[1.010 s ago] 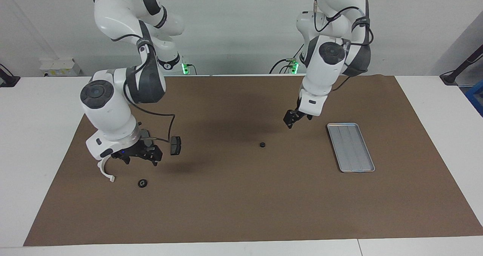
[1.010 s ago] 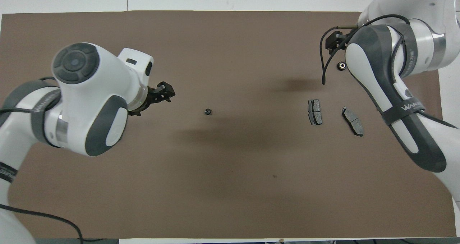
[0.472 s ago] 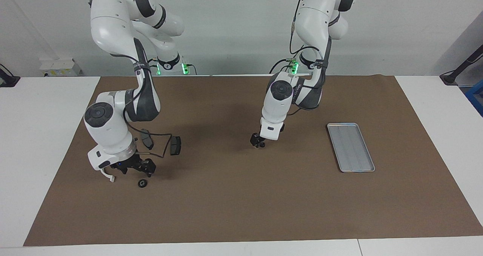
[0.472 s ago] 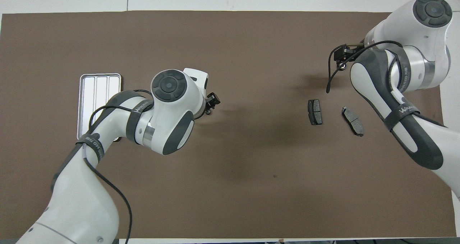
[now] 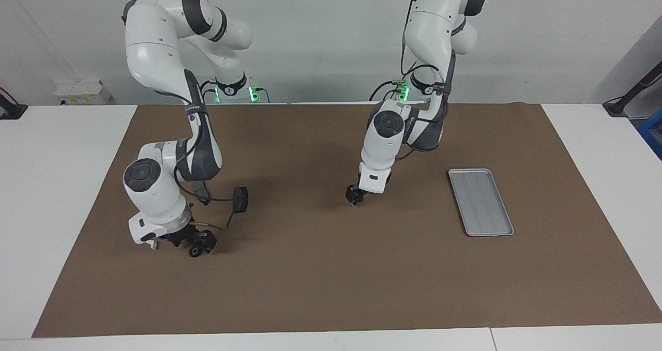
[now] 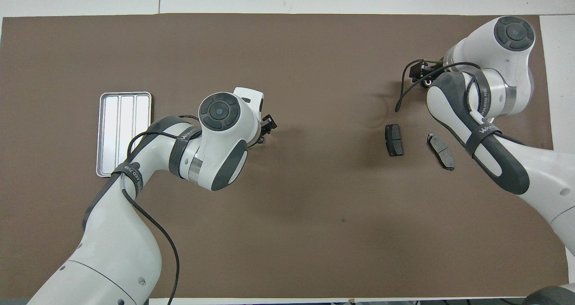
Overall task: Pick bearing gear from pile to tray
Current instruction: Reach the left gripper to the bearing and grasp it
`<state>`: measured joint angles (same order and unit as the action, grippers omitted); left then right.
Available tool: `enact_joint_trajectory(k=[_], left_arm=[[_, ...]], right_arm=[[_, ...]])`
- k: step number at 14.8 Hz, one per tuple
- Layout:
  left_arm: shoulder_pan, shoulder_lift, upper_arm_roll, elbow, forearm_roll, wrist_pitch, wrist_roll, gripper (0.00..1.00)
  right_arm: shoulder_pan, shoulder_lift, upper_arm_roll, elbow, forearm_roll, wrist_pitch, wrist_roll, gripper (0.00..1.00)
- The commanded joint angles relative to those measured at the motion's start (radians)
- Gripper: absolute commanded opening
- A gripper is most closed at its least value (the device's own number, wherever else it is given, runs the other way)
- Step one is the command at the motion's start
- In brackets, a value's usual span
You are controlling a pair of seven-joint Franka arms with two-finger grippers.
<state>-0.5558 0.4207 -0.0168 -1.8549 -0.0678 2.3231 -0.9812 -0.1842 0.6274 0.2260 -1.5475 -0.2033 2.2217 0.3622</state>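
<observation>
Facing view: the left gripper is down at the brown mat mid-desk, well apart from the tray at the left arm's end. Its jaws are spread, and a small black part is just beneath them. The right gripper sits low at the pile, jaws seemingly spread around a small black bearing gear, farther from the robots than two brake pads. Nothing lies in the tray. Each arm seems placed for its closest part.
</observation>
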Motion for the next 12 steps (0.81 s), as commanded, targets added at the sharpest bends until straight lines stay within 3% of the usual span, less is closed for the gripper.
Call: enact_joint_trajectory(k=[1,7,10,12], left_arm=[[-0.009,-0.004,0.006,-0.018,-0.009,0.035,-0.02,0.87],[-0.03,0.01,0.008,-0.017,-0.009,0.044,-0.025,0.87],[-0.035,0.021,0.009,-0.009,-0.009,0.029,-0.033,0.6],[-0.032,0.021,0.011,-0.006,-0.01,0.018,-0.031,0.33]], right_arm=[[-0.005,0.025,0.009,0.017,-0.028,0.019,0.027,0.99],[-0.005,0.035,0.009,0.017,-0.033,0.033,0.027,0.9],[-0.009,0.035,0.009,0.017,-0.033,0.033,0.027,0.65],[-0.015,0.035,0.009,0.017,-0.035,0.035,0.026,0.53]])
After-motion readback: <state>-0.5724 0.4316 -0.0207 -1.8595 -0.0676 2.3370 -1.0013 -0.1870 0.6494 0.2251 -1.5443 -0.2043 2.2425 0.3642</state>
